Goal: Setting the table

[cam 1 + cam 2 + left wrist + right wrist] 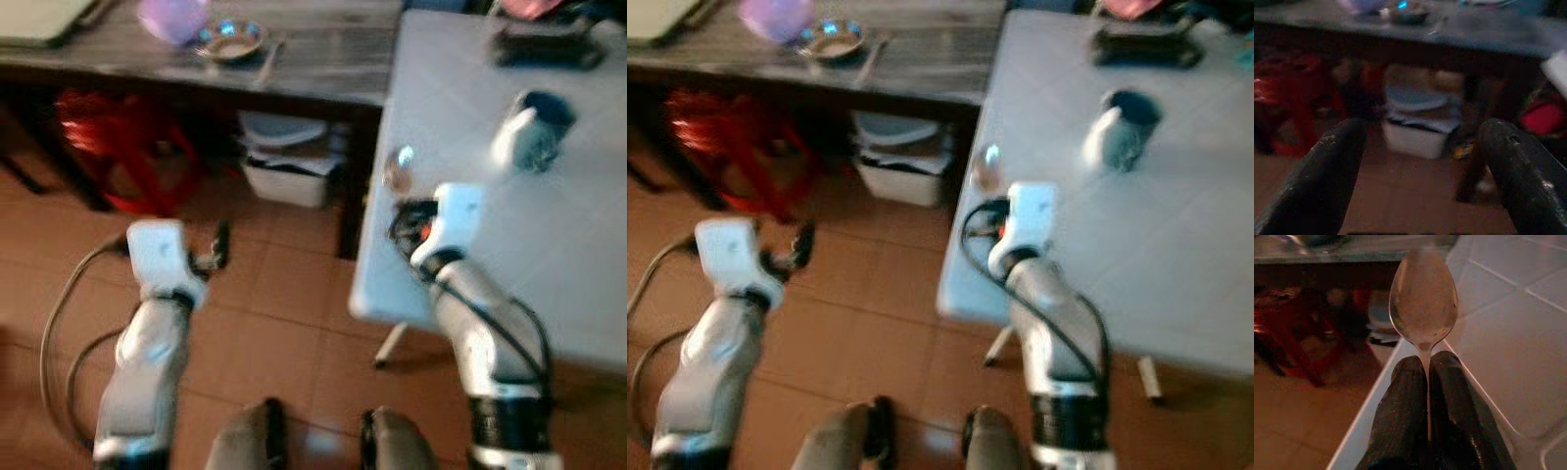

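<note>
**Spoon held at the edge of the white surface**

The right tool (1427, 382) is clenched on a metal spoon (1423, 308), its two black fingers (1400, 411) pressed together around the thin handle, with the bowl of the spoon standing out beyond the fingertips. In the head views the spoon (399, 168) hangs at the near left edge of the white tiled surface (549, 245), just over its border, and the right arm reaches forward from below.

Farther back on that surface lies a pale cup-like object with a dark end (531, 132), tipped on its side as far as the blur allows, and a dark oblong thing (549, 44) near the far edge; neither can be identified more closely.

The left tool (1420, 161) is released, its fingers (1317, 181) spread wide apart and holding nothing. It hovers high over the brown tiled floor (284, 323), well to the left of the white surface.

Ahead stands a dark wooden surface (323, 59) carrying a small metal bowl (231, 39) and a purple item (172, 18). Beneath it sit a red plastic stool (127, 147) and a white bin (286, 162).
</note>
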Controlling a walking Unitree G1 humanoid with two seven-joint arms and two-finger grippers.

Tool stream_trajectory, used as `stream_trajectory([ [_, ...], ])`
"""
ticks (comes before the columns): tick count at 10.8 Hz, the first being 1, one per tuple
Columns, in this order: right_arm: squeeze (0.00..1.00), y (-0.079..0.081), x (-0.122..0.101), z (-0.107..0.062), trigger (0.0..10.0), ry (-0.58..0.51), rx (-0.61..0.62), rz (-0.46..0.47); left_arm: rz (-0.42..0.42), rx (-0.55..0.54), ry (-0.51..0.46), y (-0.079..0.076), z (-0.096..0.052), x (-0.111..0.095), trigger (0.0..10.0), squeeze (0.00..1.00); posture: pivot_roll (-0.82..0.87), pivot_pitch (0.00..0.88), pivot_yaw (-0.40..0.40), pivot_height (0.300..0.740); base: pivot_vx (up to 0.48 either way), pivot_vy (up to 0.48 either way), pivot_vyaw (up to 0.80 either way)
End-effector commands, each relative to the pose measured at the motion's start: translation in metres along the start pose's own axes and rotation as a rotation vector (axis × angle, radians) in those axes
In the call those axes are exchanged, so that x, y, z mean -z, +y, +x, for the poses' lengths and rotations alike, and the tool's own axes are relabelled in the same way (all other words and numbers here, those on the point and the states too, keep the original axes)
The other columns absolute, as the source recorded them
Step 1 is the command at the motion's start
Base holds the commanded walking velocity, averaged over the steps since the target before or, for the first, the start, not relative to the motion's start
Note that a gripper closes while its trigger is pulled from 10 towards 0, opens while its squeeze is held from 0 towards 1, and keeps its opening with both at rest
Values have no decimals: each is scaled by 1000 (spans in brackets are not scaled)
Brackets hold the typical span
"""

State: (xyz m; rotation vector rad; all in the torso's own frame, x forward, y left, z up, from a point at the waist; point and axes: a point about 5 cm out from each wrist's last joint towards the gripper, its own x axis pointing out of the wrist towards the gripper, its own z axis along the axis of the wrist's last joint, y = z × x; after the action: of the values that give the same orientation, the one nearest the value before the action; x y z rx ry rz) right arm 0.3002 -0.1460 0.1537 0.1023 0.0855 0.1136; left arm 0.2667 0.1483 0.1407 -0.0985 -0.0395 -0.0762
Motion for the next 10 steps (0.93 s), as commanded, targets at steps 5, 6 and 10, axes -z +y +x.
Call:
stream_trajectory([
  [5, 0, -14, -15, 7, 0, -107, 106, -21, 35, -7, -5, 9, 1, 3, 10000, 0, -12, 122, 31, 740, 0, 474, 0],
  [6, 0, -15, -15, 7, 0, -111, 112, -26, 34, 1, -9, 8, 2, 3, 10000, 0, -12, 124, 30, 740, 296, 379, 0],
  [10, 0, -20, -14, 8, 10000, -117, 127, -38, 40, 33, -22, 2, 1, 3, 10000, 0, -19, 131, 23, 740, 436, 75, 0],
])
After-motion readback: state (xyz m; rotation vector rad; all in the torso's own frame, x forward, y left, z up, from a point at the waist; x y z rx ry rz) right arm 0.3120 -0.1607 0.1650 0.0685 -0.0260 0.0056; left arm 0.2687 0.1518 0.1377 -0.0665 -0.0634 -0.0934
